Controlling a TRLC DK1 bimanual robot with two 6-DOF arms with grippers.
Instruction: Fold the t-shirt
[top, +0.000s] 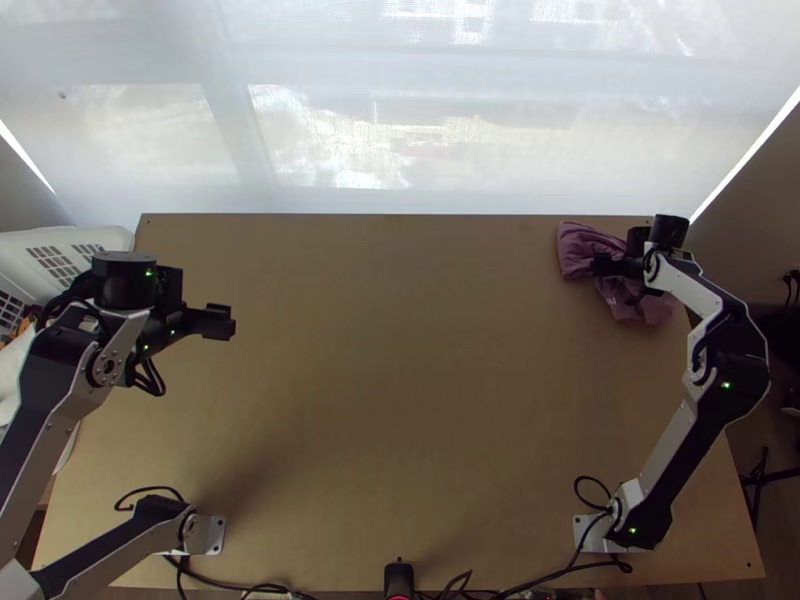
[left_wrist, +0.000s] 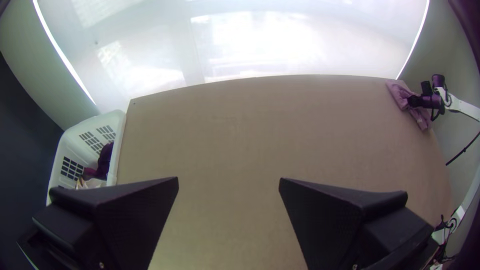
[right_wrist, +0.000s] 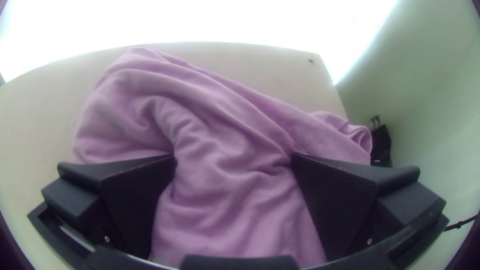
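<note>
Wooden table (top: 400, 400), the shirt (top: 576, 250) bunched at its far right corner; a careless shove could spill it off. The right gripper (right_wrist: 234, 157), spread wide at the folds, gripping nothing, might pinch too many layers; the left gripper (left_wrist: 229, 179) gapes empty.

The 2 arms (top: 50, 380) pair silver-grey links (top: 665, 440) with black joints (top: 735, 365), green lights (top: 726, 385) and looping black cables (top: 160, 384).

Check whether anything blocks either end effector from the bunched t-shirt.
Nothing visible blocks the right end effector, open at the t-shirt. Bare table lies between the left end effector and the t-shirt, though the right one might get in its way.
</note>
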